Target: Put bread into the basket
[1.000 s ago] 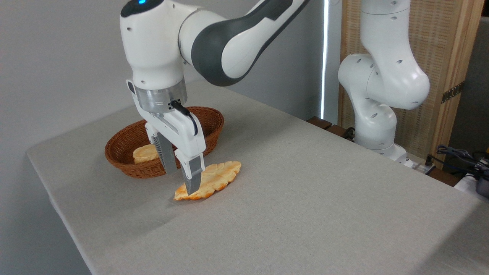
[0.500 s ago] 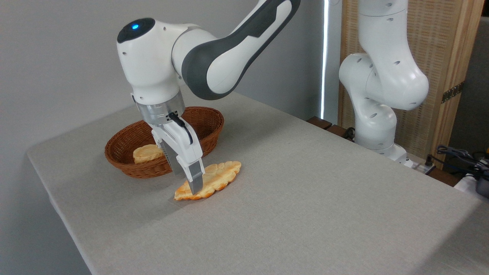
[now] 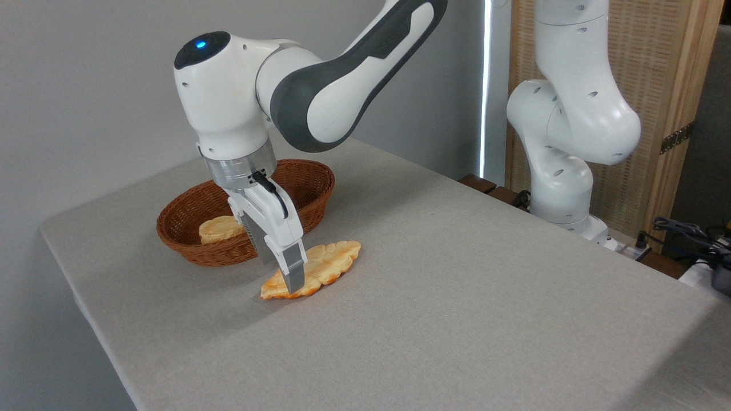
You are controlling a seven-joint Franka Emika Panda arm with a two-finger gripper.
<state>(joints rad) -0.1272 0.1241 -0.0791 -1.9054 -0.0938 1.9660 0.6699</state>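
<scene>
Gripper (image 3: pixel 285 278) tilted down, fingers straddling bread (image 3: pixel 320 268) | grip unclear | basket (image 3: pixel 188 228) behind

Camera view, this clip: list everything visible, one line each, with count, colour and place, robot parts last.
Long leaf-shaped golden pastry: one, orange-brown rim, flat on the table in front of the basket.
Oval woven wicker basket: one, reddish-brown, far left part of the table.
Small round bread piece: one, pale golden, inside the basket.
Table: one, grey cloth-covered.
Slatted wooden screen: one, light wood, right background.
Cables: several, dark, right edge.
Robot arm: one, white and grey, reaching from the right.
Gripper: one, grey fingers straddling the pastry's near end; open.
</scene>
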